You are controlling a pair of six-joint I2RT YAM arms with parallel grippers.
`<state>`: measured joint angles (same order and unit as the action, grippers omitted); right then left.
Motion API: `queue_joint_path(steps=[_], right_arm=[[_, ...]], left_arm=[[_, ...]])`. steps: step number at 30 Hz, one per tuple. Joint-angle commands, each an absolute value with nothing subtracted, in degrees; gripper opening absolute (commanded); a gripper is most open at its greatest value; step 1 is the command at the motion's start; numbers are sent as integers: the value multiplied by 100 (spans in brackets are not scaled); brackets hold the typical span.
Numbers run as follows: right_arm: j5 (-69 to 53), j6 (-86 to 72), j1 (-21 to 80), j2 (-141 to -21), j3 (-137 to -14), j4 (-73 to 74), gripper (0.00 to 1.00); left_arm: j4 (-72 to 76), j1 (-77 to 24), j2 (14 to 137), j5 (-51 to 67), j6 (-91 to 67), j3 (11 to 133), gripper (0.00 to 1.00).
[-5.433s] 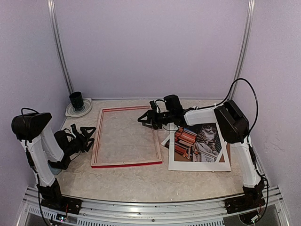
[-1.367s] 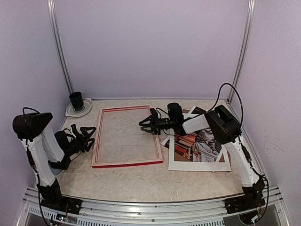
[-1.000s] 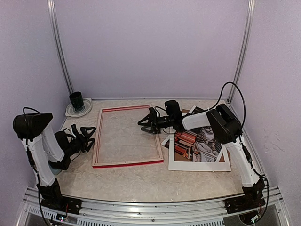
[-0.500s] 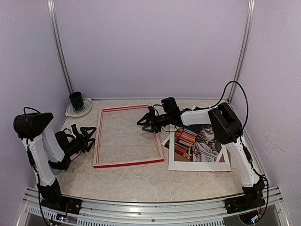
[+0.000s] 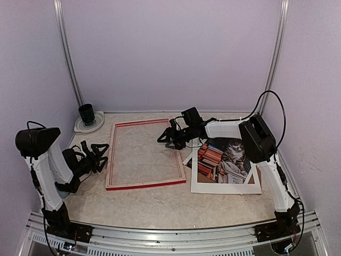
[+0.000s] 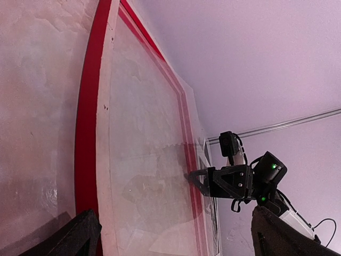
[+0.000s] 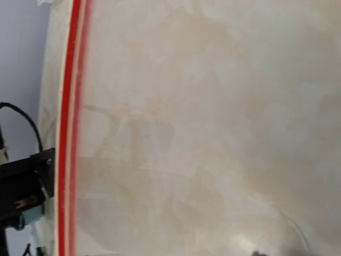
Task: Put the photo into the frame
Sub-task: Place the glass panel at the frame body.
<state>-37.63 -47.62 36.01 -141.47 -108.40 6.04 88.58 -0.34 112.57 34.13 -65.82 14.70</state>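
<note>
Frame (image 5: 144, 184): lies flat on the table (image 5: 160, 208), left of centre, pale face up. Its long axis runs from the near edge toward the back wall, with the far end leaning slightly left.

Photo (image 5: 226, 156): flat on the table right of the frame, apart from it. The cat is in the far-right part of the print and the books are to the left. A white mat board (image 5: 224, 188) lies askew over it and hides most of its edges, so I cannot tell its long axis. The right arm crosses its far side.

Right gripper (image 5: 168, 137): low over the frame's right rail near the far corner, jaws parted, nothing seen between them. I cannot tell whether it touches the rail. The right wrist view shows rail, table and the left gripper, blurred.

Left gripper (image 5: 101, 156): just left of the frame's left rail, its 2 fingers spread wide and empty.
</note>
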Motion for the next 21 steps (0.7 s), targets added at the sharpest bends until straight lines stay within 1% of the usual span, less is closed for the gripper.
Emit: queue_joint_path(steps=[1,21], right_arm=[[-3270,-4391,3665,-13838,-10986,1160,65],[-2058,-3700,3673,-13428,-11065,2229,71]], left_arm=[[8815,-37,11383,3516,-6632,1363,99],[8815,-39,11417,3494,-6614,1371,99]])
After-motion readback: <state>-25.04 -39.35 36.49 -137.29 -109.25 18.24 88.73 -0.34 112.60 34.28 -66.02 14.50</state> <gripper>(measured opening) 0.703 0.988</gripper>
